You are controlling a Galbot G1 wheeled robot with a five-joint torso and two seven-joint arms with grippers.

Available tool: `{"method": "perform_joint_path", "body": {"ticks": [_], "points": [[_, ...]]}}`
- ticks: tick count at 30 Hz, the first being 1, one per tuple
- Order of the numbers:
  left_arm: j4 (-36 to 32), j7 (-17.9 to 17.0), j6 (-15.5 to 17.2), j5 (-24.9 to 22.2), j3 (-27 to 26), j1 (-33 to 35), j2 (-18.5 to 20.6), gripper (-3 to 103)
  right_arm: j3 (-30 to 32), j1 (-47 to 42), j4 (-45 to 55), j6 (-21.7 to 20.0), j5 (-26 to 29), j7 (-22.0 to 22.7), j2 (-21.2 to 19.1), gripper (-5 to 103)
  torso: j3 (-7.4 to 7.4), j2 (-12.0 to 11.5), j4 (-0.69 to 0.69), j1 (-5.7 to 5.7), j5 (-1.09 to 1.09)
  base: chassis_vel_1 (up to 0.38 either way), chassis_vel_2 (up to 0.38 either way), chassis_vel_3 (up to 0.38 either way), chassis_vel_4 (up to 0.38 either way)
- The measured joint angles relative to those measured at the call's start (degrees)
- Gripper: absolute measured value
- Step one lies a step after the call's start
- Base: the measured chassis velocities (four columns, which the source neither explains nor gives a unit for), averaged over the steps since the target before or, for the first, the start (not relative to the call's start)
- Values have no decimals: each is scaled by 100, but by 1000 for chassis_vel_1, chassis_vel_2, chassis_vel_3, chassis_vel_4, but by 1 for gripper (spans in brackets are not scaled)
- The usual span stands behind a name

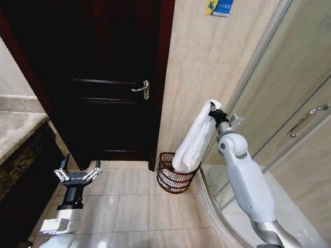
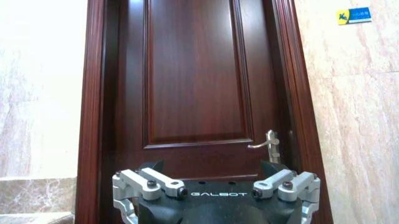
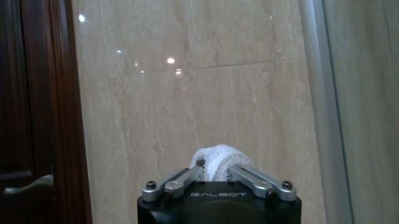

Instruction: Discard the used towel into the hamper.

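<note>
Presently on record, bathroom corner beside a dark wooden door.

Right gripper (image 1: 216, 113): raised in front of the tiled wall, between the door frame and the glass shower enclosure (image 1: 312, 99). Its fingers are clamped on the top end of the towel; in the right wrist view the two metal fingers (image 3: 249, 175) pinch a white bunched fold of cloth (image 3: 215, 161) between them.

Towel (image 1: 194, 140): white, terry texture, hanging as a long roll from the right gripper, slanting downward and to the left in the head view. Its lower end sits inside the mouth of the hamper.

Hamper (image 1: 174, 179): small round basket of dark reddish-brown open bands, narrower at the base. It stands on the tiled floor (image 1: 137, 210) in the corner, against the wall, just beside the door frame and near the curved base of the shower enclosure.

Left gripper (image 1: 76, 174): held low over the floor on the robot's left, well apart from hamper and towel, pointing toward the door. Fingers spread wide, nothing between them; the left wrist view shows both finger linkages splayed outward (image 2: 215, 186).

Door (image 1: 100, 63): dark red-brown, panelled, closed, with a metal lever handle (image 1: 142, 88).

Wall (image 1: 209, 57): beige stone-look tile, carrying a small blue and yellow sticker (image 1: 219, 6) high up.

Tabletop (image 1: 0, 135): stone vanity surface at the robot's far left.
</note>
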Motion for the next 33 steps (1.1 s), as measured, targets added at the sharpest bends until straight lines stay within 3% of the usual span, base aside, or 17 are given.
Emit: {"method": "perform_joint_path", "body": {"ticks": [33], "points": [[-13, 19, -23, 122, 40, 22, 0, 100, 564, -1447, 1109, 101, -465, -193, 60, 3, -517, -933, -2, -416, 0, -60, 60, 59, -60]]}}
